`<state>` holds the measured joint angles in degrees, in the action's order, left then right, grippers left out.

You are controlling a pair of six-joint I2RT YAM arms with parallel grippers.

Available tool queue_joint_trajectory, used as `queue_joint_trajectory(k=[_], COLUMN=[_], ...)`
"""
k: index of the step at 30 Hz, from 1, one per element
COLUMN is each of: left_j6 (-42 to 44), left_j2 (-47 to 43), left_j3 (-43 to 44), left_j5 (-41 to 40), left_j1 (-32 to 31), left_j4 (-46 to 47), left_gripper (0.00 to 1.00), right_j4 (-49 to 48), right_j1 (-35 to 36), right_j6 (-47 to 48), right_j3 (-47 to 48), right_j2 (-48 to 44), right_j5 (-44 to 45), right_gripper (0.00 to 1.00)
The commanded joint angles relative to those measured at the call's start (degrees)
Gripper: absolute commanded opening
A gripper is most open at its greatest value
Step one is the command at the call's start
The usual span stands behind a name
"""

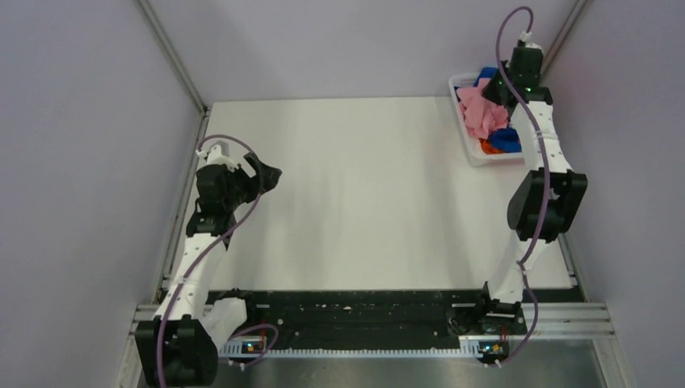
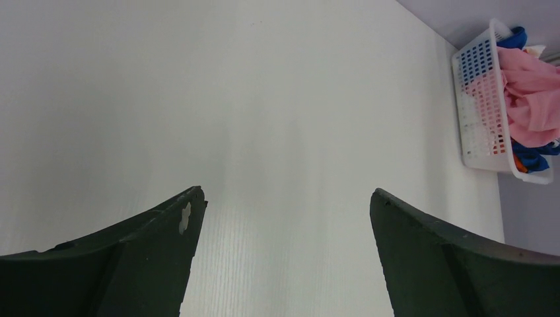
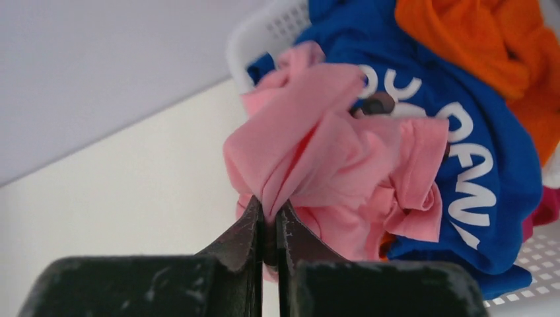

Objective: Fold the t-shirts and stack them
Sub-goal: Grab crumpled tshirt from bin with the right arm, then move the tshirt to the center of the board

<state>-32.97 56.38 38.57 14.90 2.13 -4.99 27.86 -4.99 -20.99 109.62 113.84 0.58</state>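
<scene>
The pink t-shirt lies crumpled on top of the heap in the white slatted basket. One bunched fold of it is caught between the right jaws, which are closed tight on the cloth so that the fingertips nearly meet, with only pink fabric between them. From that pinch the rest of the shirt spreads out in loose rolls over the other clothes.

Directly under it is the blue t-shirt, with white lettering showing on the side away from the pinch. The orange t-shirt is wadded up at the far side of the blue one and touches it. In the top view all three fill the basket, with pink uppermost and blue and orange showing at its near end.

The basket stands in the far right corner of the tabletop, and the right arm reaches over it from the near edge.

The left jaws are spread wide with nothing between them. Their two dark fingers hang over bare white tabletop on the left side, well apart from the basket.
</scene>
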Motion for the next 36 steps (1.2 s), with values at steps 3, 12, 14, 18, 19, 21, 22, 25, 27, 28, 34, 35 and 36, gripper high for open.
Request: queue_joint_trajectory(k=[3, 12, 14, 18, 19, 21, 22, 25, 27, 28, 34, 35, 36], left_j6=[-1.07, -1.92, -2.04, -2.58, -2.66, -2.83, -3.02, -3.12, -3.32, -3.49, -4.64, -4.9, -5.01], left_j2=[-6.22, -12.52, -13.35, -15.11, -15.55, -16.68, -17.18, -18.53, -18.91, -19.0, -16.95, -16.31, -15.46], left_j3=[1.51, 1.77, 1.93, 2.34, 2.49, 2.89, 3.1, 4.06, 4.48, 4.41, 3.29, 3.01, 2.68], left_j5=[0.14, -0.89, -1.34, -2.15, -2.52, -3.74, -4.49, -5.94, -6.9, -7.34, -7.92, -7.56, -6.98], left_j1=[-0.11, -0.13, -0.11, -0.15, -0.11, -0.16, -0.12, -0.15, -0.09, -0.18, -0.18, -0.16, -0.12], left_j4=[-0.82, -3.89, -4.63, -6.51, -7.35, -9.1, -9.94, -12.94, -15.06, -15.83, -18.67, -18.83, -18.99], left_gripper=[0.99, 0.99, 0.99, 0.99, 0.99, 0.99, 0.99, 0.99, 0.99, 0.99, 0.99, 0.99, 0.99], right_j4=[-16.01, -16.05, -16.2, -15.83, -16.06, -16.42, -16.72, -17.47, -16.42, -16.1, -18.0, -18.2, -17.72], right_j1=[0.16, 7.88, 12.16, 21.3, 23.03, 25.84, 26.84, 27.67, 27.62, 27.54, 24.4, 23.58, 22.59], right_j6=[-3.28, -13.15, -12.82, -10.78, -10.94, -11.36, -11.39, -10.86, -8.26, -7.5, -10.23, -11.41, -12.92], right_j3=[5.11, 19.44, 21.9, 26.82, 27.17, 26.5, 25.39, 17.66, 8.32, 1.61, -44.71, -50.59, -56.13], right_j2=[-17.83, -18.42, -18.02, -16.22, -15.97, -16.13, -16.62, -20.26, -24.91, -28.08, -47.96, -49.55, -50.46], right_j5=[-11.23, -35.19, -36.77, -37.85, -38.94, -40.16, -40.43, -38.07, -32.44, -28.4, -1.9, 1.08, 3.19], right_gripper=[0.0, 0.0, 0.0, 0.0, 0.0, 0.0, 0.0, 0.0, 0.0, 0.0, 0.0, 0.04, 0.19])
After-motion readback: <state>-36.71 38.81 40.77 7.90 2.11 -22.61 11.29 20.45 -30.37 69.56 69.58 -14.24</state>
